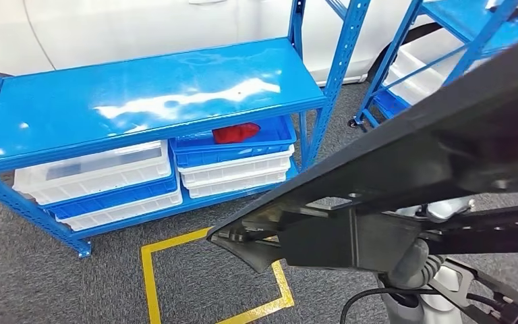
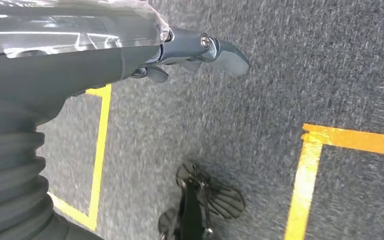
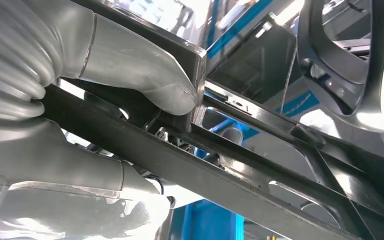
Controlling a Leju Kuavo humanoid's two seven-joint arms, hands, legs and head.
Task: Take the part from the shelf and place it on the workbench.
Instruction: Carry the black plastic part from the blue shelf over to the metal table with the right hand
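- Right hand [image 3: 105, 100] grips the long black plastic frame part [image 1: 405, 169], thumb pressed on one rail; the part slants across the near right, off the shelf.
- Left hand [image 2: 180, 55] hangs over grey carpet [image 2: 260, 110], fingers partly curled, holding nothing.
- Blue metal shelf [image 1: 141, 94] stands far left, white and blue bins [image 1: 236, 158] beneath.
- Yellow tape square [image 1: 209, 283] on the floor.

The shelf [image 1: 141, 94] is bright glossy blue, with white glare on its top board. Beneath it sit white bins [image 1: 94, 172] and blue bins [image 1: 233, 145]; one blue bin holds a red piece [image 1: 236, 132]. The part [image 1: 405, 182] is matt black. The floor [image 1: 40, 277] is speckled dark grey carpet marked with yellow tape lines [image 1: 150, 283]. The right hand [image 3: 105, 65] is pale grey.
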